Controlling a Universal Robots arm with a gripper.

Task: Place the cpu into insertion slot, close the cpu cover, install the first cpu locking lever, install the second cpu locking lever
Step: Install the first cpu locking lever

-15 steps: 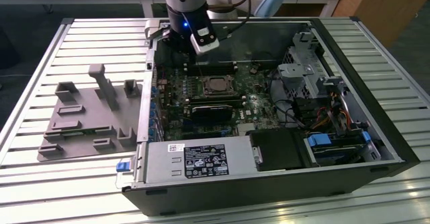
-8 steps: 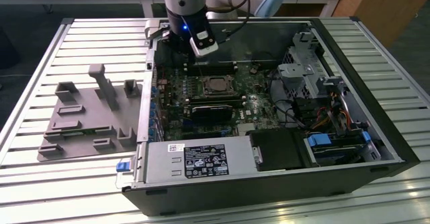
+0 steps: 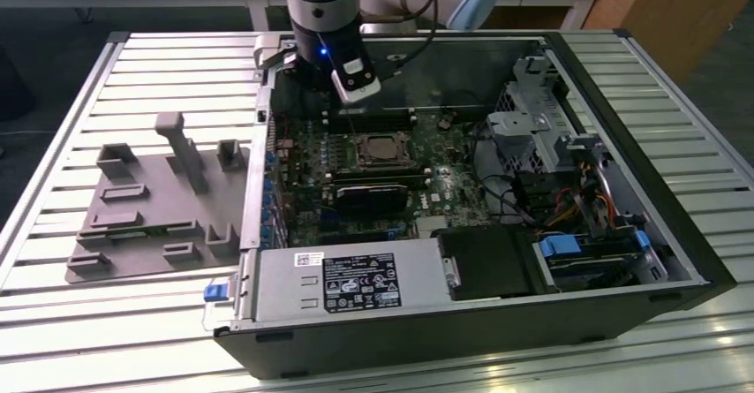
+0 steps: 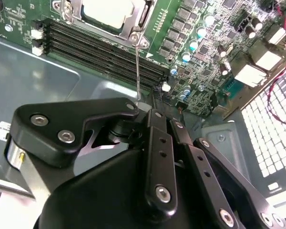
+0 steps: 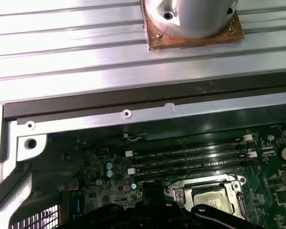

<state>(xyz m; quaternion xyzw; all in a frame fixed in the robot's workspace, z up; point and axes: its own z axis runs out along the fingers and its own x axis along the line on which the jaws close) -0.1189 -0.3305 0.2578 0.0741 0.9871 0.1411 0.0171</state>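
Hovering over the computer case on a slatted metal table, end effector, grip shut and empty.

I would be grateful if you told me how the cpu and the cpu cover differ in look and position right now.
The cpu is a solid flat square with a dull pale top; the cpu cover is a thin shiny metal frame with an open centre. The cpu sits in the middle, while the cpu cover runs around its edges. Both look square and appear to lie flat on the green motherboard, beside the memory slots.
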